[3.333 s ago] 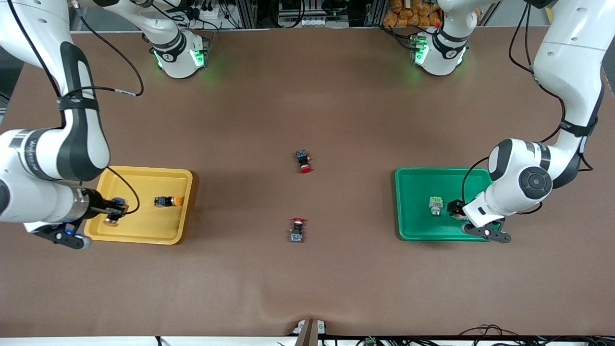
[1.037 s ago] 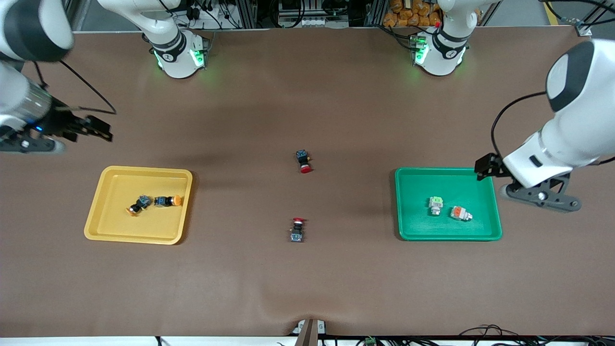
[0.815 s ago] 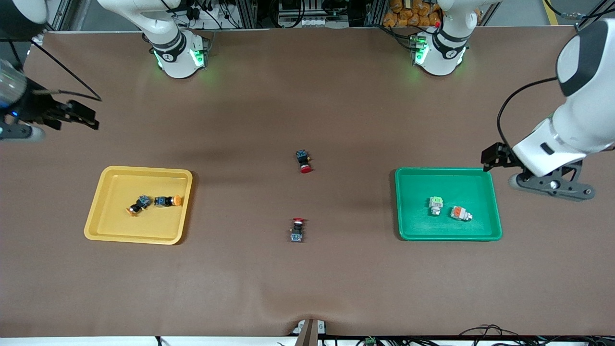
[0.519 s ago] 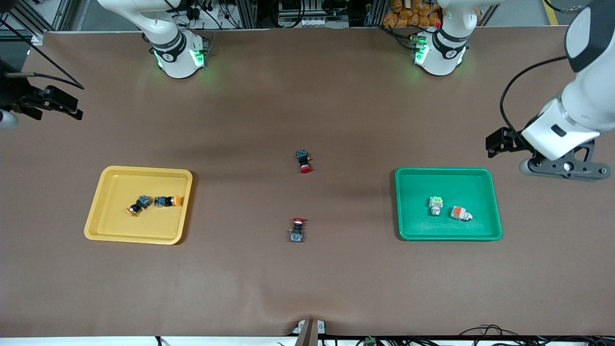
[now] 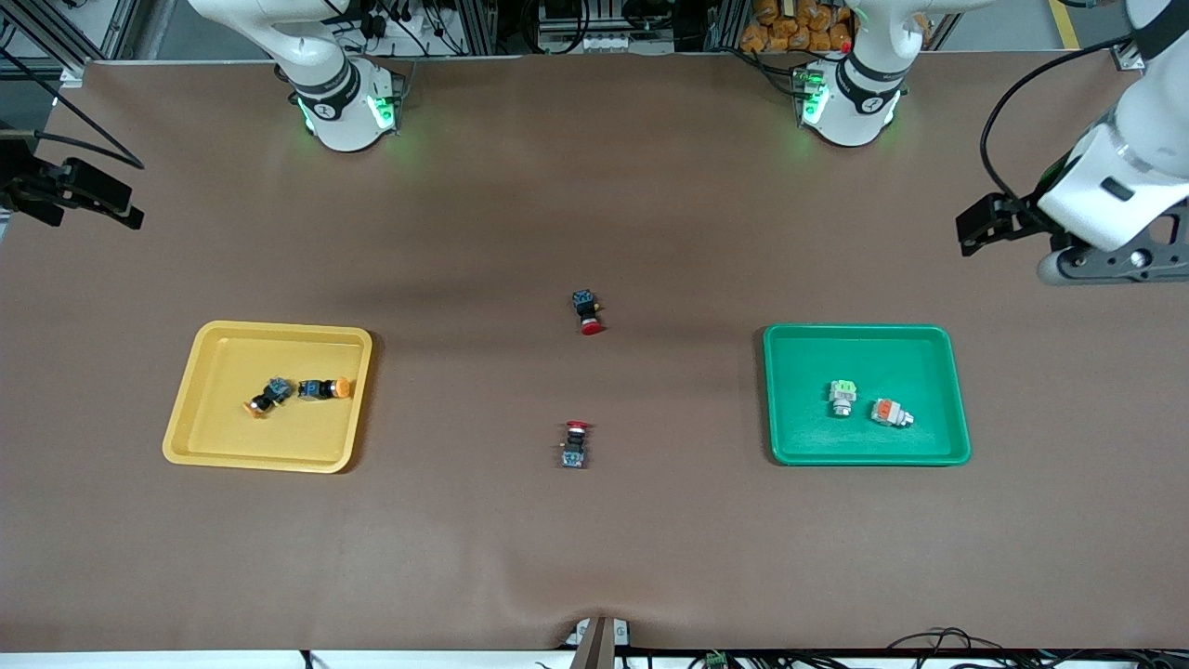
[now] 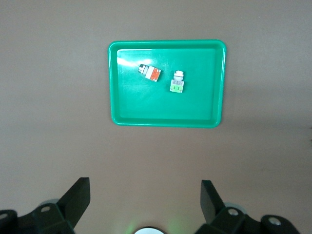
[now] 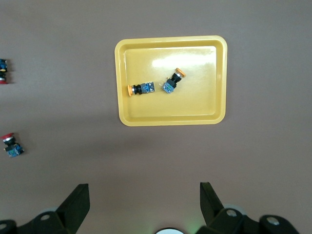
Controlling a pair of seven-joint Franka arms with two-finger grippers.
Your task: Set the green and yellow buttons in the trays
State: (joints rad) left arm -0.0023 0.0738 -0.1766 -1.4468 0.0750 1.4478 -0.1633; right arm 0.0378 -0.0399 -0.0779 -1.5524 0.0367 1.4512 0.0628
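- Front view: both arms have pulled back from the trays since a second ago. The right gripper [image 5: 79,190] hangs empty over the table's edge, the left gripper [image 5: 1008,223] over bare table by the shallow green plastic tray [image 5: 790,437]. Two red-capped switches [image 5: 587,312] remain mid-table, rightly untouched.
- Left wrist view: fingers [image 6: 78,197] spread wide; the pale-green-ended switch [image 6: 177,82] and orange-ended switch [image 6: 149,72] lie in the green tray.
- Right wrist view: fingers [image 7: 77,200] spread; two black yellow-capped switches [image 7: 141,89] lie in the shallow yellow plastic tray [image 7: 170,118]. The task looks finished.
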